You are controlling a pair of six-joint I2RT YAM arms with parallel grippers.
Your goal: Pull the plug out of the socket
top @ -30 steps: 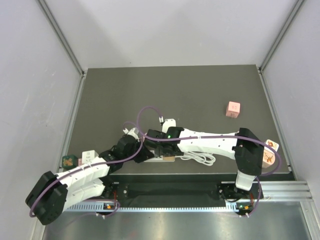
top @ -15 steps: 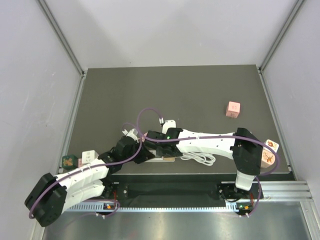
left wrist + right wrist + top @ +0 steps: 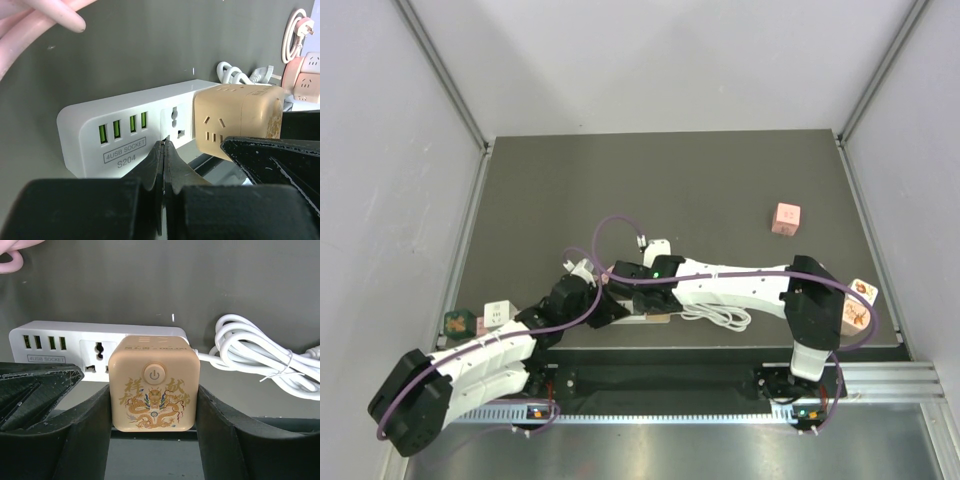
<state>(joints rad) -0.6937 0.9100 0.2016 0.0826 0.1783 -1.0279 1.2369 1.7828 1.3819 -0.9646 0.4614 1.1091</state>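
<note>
A white power strip [image 3: 125, 135] lies near the table's front edge, and it also shows in the right wrist view [image 3: 65, 342]. A beige cube plug [image 3: 155, 365] with a gold dragon and a power button is plugged into it. My right gripper [image 3: 154, 392] is shut on the cube plug, one finger on each side. My left gripper [image 3: 165, 145] is shut and empty, its tips at the strip's front face next to the universal socket, left of the cube [image 3: 235, 117]. In the top view both grippers [image 3: 610, 308] [image 3: 638, 300] meet over the strip and largely hide it.
The strip's coiled white cord [image 3: 260, 360] lies to its right [image 3: 715, 317]. A pink cube [image 3: 785, 218] sits at the far right. Picture blocks [image 3: 855, 305] stand at the right edge, small blocks [image 3: 480, 318] at the left edge.
Almost nothing. The left arm has shifted very slightly toward the near left; both grippers stay at the strip.
</note>
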